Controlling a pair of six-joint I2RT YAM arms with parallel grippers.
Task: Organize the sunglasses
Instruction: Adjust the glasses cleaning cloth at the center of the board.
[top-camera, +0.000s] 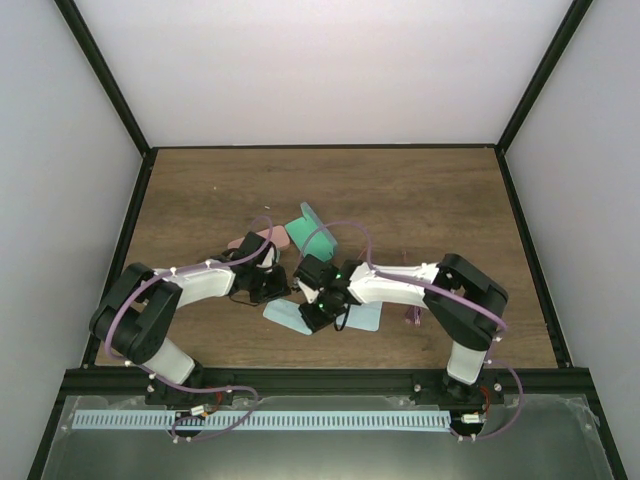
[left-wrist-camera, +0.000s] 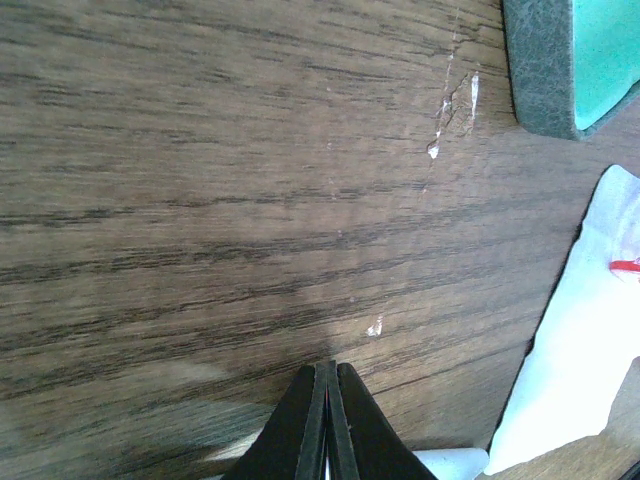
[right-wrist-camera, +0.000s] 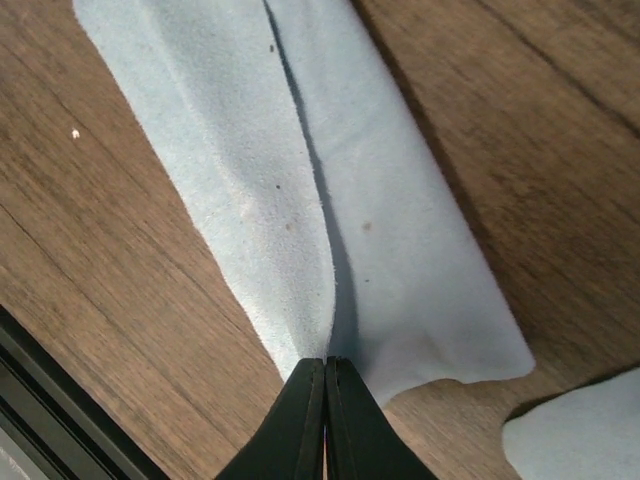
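Observation:
My left gripper (top-camera: 268, 290) (left-wrist-camera: 328, 365) is shut low over the bare wood. A small red piece of the red sunglasses (left-wrist-camera: 625, 266) lies on a pale blue cloth (left-wrist-camera: 580, 350) at the right edge of the left wrist view. The rest of that pair is hidden. My right gripper (top-camera: 313, 316) (right-wrist-camera: 325, 360) is shut on a pale blue cloth (right-wrist-camera: 300, 180) (top-camera: 284, 318), pinching it into a long fold. A small pinkish-purple thing (top-camera: 413, 316), seemingly the purple sunglasses, lies by the right arm's elbow.
An open case with a teal lining (top-camera: 308, 232) (left-wrist-camera: 560, 70) lies just beyond both grippers. A pink case (top-camera: 255, 240) lies to its left. A second pale blue cloth (top-camera: 368, 318) (right-wrist-camera: 580, 440) lies under the right forearm. The table's dark front rail (right-wrist-camera: 60, 400) is close by.

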